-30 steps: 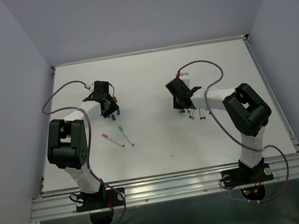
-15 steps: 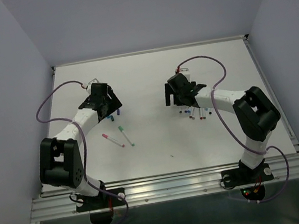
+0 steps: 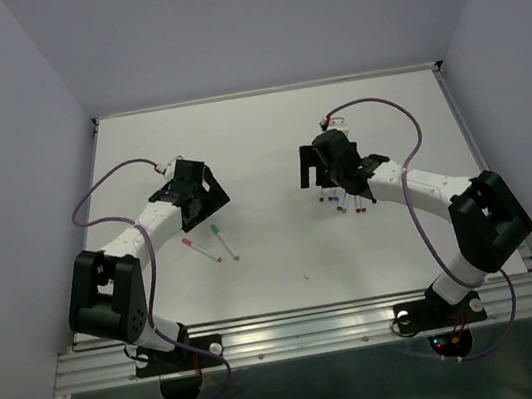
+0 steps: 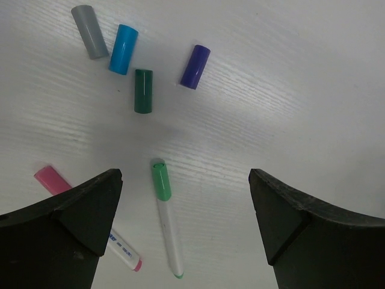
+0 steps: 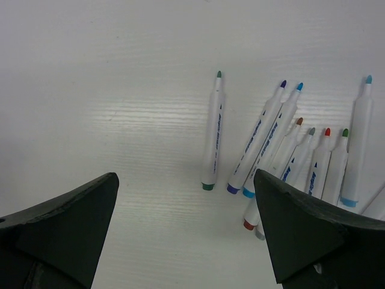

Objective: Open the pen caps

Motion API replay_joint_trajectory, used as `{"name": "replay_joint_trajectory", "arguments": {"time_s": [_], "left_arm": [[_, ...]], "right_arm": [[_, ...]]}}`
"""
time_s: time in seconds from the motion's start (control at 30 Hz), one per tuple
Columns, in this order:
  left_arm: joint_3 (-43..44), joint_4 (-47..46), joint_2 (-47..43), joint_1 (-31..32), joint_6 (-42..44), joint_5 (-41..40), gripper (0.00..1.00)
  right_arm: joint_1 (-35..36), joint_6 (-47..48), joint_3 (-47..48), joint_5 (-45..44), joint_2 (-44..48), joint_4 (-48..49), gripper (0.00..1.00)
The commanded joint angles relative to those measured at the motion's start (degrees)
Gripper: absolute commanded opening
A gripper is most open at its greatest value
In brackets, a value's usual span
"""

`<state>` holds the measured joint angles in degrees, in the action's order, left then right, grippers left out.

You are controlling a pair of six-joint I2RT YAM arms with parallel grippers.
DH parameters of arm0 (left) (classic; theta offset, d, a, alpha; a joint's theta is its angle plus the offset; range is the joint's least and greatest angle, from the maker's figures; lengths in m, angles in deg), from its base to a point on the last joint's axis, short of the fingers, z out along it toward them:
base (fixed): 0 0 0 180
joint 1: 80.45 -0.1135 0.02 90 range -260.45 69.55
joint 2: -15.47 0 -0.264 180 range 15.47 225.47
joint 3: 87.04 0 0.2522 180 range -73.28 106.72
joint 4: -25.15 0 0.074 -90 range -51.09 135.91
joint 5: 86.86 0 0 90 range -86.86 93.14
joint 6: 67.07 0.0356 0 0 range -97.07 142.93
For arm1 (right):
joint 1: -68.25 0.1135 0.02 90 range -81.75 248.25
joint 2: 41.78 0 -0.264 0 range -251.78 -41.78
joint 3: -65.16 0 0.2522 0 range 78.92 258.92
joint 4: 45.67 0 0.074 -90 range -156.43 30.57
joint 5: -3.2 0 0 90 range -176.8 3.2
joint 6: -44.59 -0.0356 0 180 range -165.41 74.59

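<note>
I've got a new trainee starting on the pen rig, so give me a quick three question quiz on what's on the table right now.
1. True or false: the left pincer is gripping a pen.
2. In the left wrist view, how many loose caps lie beyond the green-capped pen?
3. In the right wrist view, what colour is the tip of the uncapped pen lying apart from the cluster? A red, B green, C light blue.
Key: 1 false, it is open and empty. 2 four: grey cap, light blue cap, dark green cap, purple cap. 3 B.
</note>
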<state>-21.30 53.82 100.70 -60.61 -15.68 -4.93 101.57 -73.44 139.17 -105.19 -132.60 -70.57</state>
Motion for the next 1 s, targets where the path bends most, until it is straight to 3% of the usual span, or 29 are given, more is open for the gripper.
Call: {"name": "replay_joint_trajectory", "arguments": {"time_s": [0.0,0.2,0.23,0.37,0.77,0.97], "left_arm": [[-0.92,1.95,-1.04,1.08,-2.87,-1.94,0.99],[-1.45,3.1,0.46,1.61,-5.15,-2.91,0.95],[-1.36,3.1,0.55,1.7,-5.33,-3.08,0.85],[0.13,4.94,2.13,1.96,-5.69,-4.49,0.8],[1.27,6.53,6.34,3.02,-6.13,-5.2,0.77],[1.54,5.74,7.76,3.28,-5.86,-4.93,0.63]], "right_arm": [[-0.36,0.79,-1.27,-1.38,2.76,1.82,1.0],[-0.36,0.7,-2.5,-4.98,3.81,1.82,1.0],[-0.36,0.61,-2.59,-5.42,3.9,1.82,1.0],[-0.36,0.7,-3.03,-7.7,3.99,1.82,1.0],[-0.36,0.79,-4.26,-12.02,5.22,1.64,1.0],[-0.36,0.0,-4.88,-13.77,6.18,1.64,1.0]]}}
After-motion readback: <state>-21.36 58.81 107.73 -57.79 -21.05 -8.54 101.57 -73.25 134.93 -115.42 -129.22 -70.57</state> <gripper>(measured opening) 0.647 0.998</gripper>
